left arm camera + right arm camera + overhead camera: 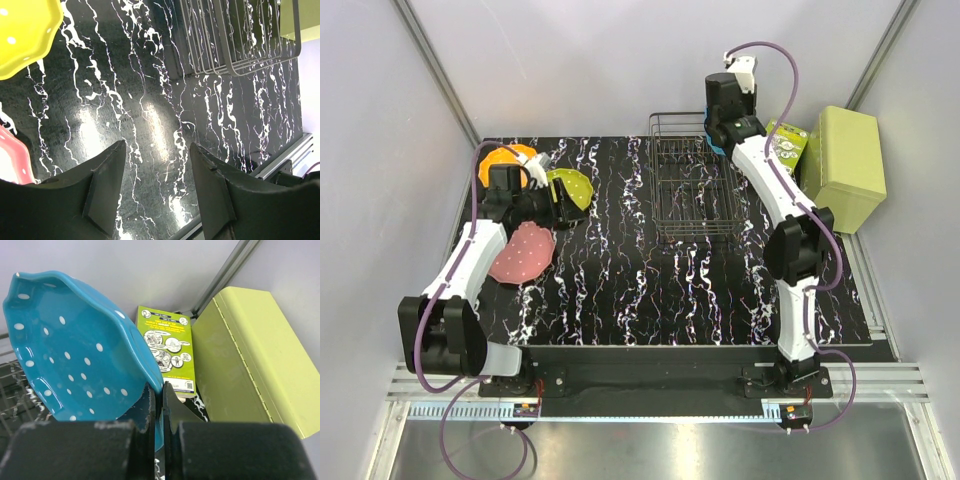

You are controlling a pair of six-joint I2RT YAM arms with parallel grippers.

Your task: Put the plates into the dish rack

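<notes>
My right gripper (160,390) is shut on the rim of the blue dotted plate (75,350) and holds it on edge over the far right of the black wire dish rack (695,190). In the top view the right gripper (722,138) hides nearly all of that plate. My left gripper (157,147) is open and empty above the table, next to the yellow-green plate (572,187), which also shows in the left wrist view (25,35). The orange plate (505,157) lies at the far left. The pink plate (523,252) lies near my left arm.
A light green box (845,165) stands at the far right, with a green printed booklet (167,347) between it and the rack. The white mount on my left gripper sits between the orange and yellow-green plates. The rack (235,45) holds no plates.
</notes>
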